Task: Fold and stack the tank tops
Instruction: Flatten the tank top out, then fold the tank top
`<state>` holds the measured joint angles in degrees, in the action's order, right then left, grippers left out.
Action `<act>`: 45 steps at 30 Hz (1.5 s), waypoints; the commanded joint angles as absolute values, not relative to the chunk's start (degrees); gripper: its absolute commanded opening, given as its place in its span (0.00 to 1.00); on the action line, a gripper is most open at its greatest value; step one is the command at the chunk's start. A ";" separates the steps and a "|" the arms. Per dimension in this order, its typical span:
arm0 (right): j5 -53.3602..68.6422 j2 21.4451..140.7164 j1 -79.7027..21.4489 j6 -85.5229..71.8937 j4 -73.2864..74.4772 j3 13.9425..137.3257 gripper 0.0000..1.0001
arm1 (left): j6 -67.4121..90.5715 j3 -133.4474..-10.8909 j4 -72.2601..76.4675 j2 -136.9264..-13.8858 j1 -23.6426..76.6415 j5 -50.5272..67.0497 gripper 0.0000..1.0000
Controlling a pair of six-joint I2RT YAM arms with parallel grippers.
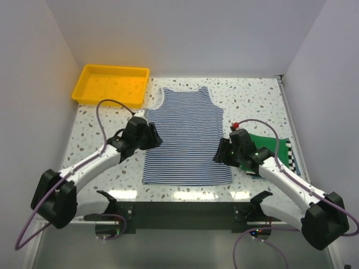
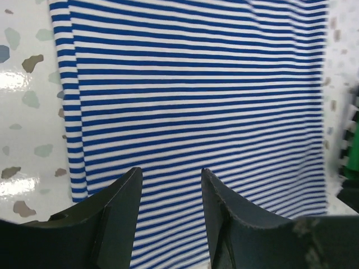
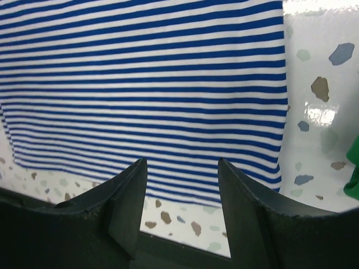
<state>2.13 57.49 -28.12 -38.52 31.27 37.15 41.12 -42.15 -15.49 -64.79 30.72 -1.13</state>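
Note:
A thin blue-and-white striped tank top [image 1: 187,137] lies flat in the middle of the table, neck toward the far side. My left gripper [image 1: 154,136] hovers at its left edge, open, with only cloth [image 2: 196,84] below the gap [image 2: 171,174]. My right gripper [image 1: 220,152] hangs at its right edge, open and empty [image 3: 182,163], over the hem [image 3: 146,84]. A folded green tank top [image 1: 269,144] lies at the right, partly under the right arm. A broad black-and-white striped tank top [image 1: 290,151] peeks out beneath it.
A yellow plastic tray [image 1: 110,84] stands at the back left corner. White walls close in the table on three sides. Bare speckled tabletop [image 1: 252,101] shows around the striped top. Green cloth [image 3: 353,174] shows at the right wrist view's edge.

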 commanded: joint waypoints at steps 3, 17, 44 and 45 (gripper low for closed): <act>-3.51 60.72 -28.74 -43.41 23.30 31.04 0.55 | 39.55 -44.03 -3.61 -78.03 27.78 -5.36 0.48; -6.51 57.31 -28.65 -44.56 25.57 23.64 0.57 | 50.36 -25.23 2.99 -79.11 27.68 -7.03 0.36; -20.29 84.23 -72.49 -52.65 32.61 60.01 0.51 | 40.87 -44.01 -14.59 -75.29 12.66 -4.57 0.49; -20.74 87.68 -74.08 -52.56 32.78 64.73 0.50 | 40.52 -44.64 -13.46 -76.89 11.44 -3.96 0.49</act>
